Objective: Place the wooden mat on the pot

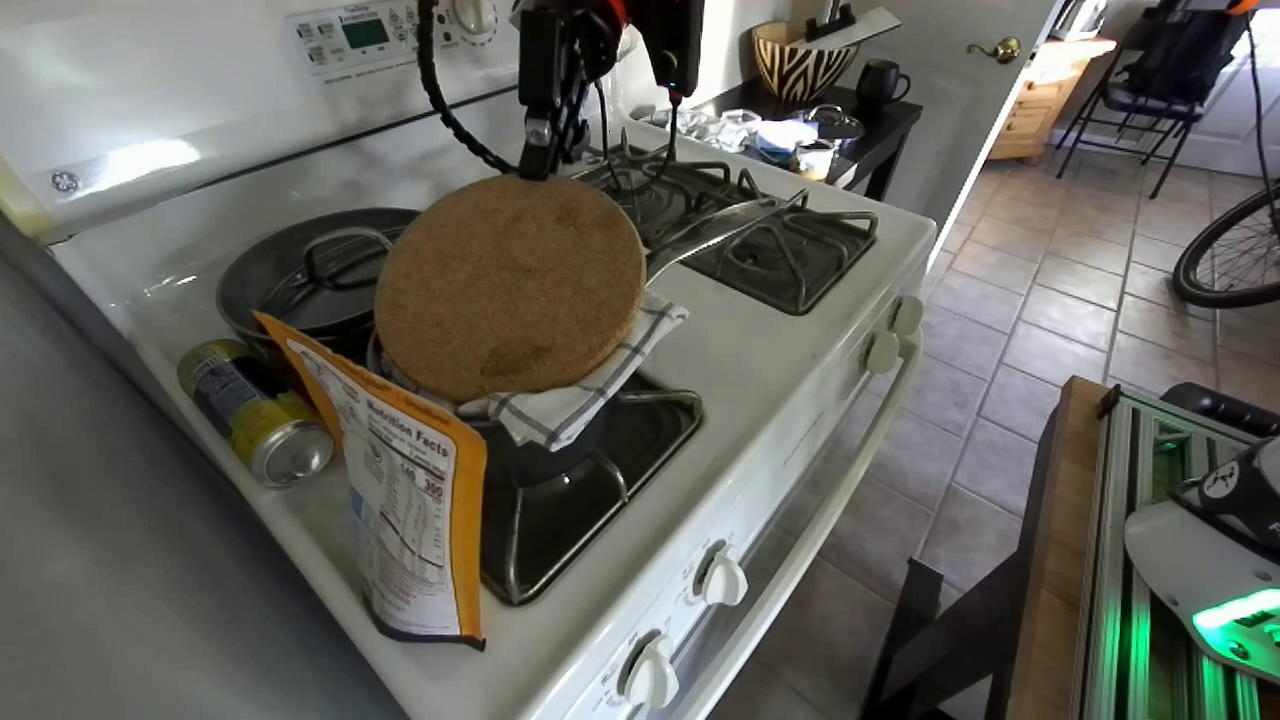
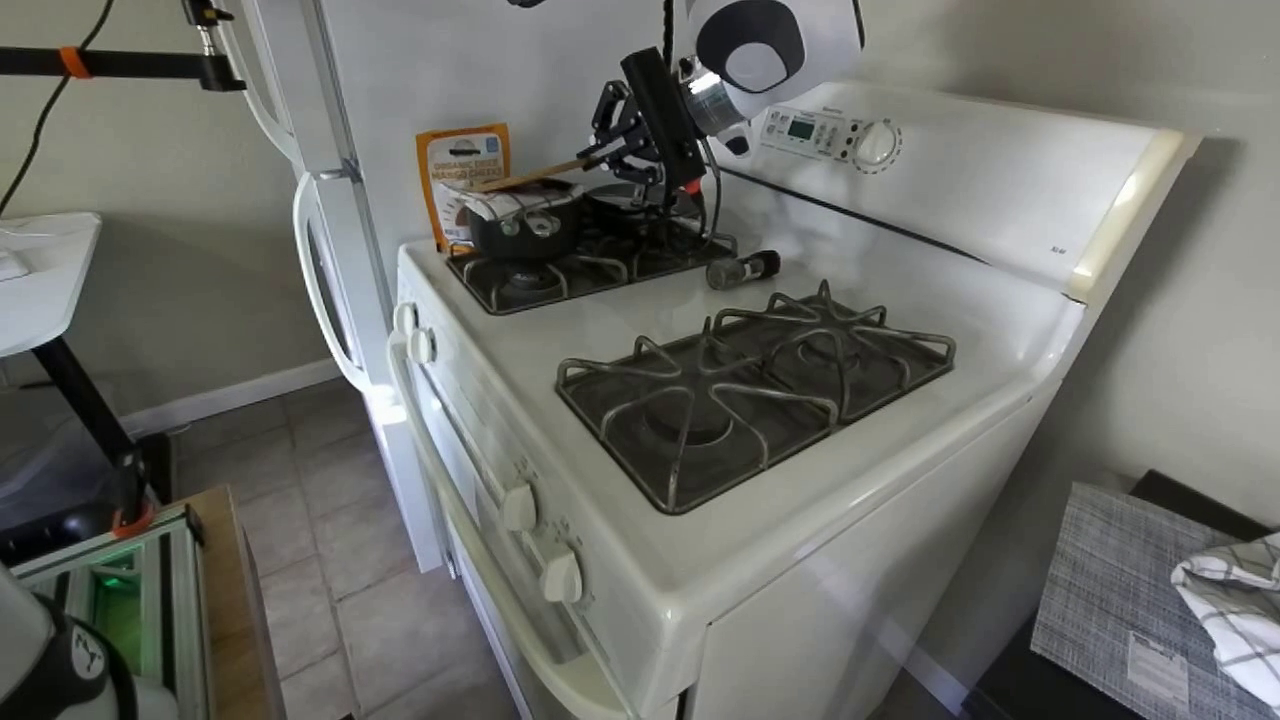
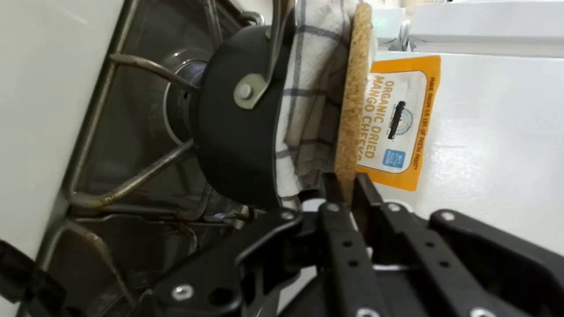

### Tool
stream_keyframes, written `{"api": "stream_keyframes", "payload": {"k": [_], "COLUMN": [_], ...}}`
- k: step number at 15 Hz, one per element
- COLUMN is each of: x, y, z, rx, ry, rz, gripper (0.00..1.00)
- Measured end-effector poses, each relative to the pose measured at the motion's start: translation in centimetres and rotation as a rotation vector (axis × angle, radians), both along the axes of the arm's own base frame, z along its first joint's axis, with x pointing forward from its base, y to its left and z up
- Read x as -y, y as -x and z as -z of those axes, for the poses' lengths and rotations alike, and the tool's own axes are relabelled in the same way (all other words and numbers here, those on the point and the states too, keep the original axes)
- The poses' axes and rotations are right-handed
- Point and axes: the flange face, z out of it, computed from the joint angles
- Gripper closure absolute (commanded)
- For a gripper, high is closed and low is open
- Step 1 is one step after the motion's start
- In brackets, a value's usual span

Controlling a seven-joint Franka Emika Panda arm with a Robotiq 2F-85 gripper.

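The wooden mat (image 1: 510, 285) is a round tan disc, seen almost edge-on in an exterior view (image 2: 530, 177) and in the wrist view (image 3: 352, 101). My gripper (image 3: 346, 185) is shut on its edge, one finger on each face; the gripper also shows in both exterior views (image 1: 540, 170) (image 2: 595, 158). The mat is over the black pot (image 2: 525, 235), tilted, its gripped side higher. A checkered cloth (image 3: 304, 92) lies on the pot, between pot and mat. The mat's far side is close to the cloth; I cannot tell how much of it touches. The pot's opening is hidden.
A mango bag (image 1: 410, 500) stands beside the pot, near the fridge side. A yellow can (image 1: 255, 410) lies behind it. A dark pan (image 1: 320, 270) sits on the back burner. A small dark jar (image 2: 740, 270) lies between the burner grates (image 2: 690, 400).
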Motion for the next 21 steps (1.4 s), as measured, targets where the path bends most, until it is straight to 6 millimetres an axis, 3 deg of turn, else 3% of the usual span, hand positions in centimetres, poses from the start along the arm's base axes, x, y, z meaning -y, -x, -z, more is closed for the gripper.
{"api": "stream_keyframes", "payload": {"k": [6, 15, 16, 17, 21], "x": [-0.5, -1.5, -1.5, -1.6, -1.8], "y": [-0.2, -0.7, -0.8, -1.0, -1.4], "z": [-1.1, -0.2, 0.0, 0.2, 0.5], "rx": [0.093, 0.022, 0.012, -0.004, -0.065], "ry": [-0.102, -0.193, -0.191, -0.183, -0.151], "rz": [-0.099, -0.145, -0.139, -0.130, -0.095], "gripper": [0.98, 0.98, 0.68, 0.67, 0.36]}}
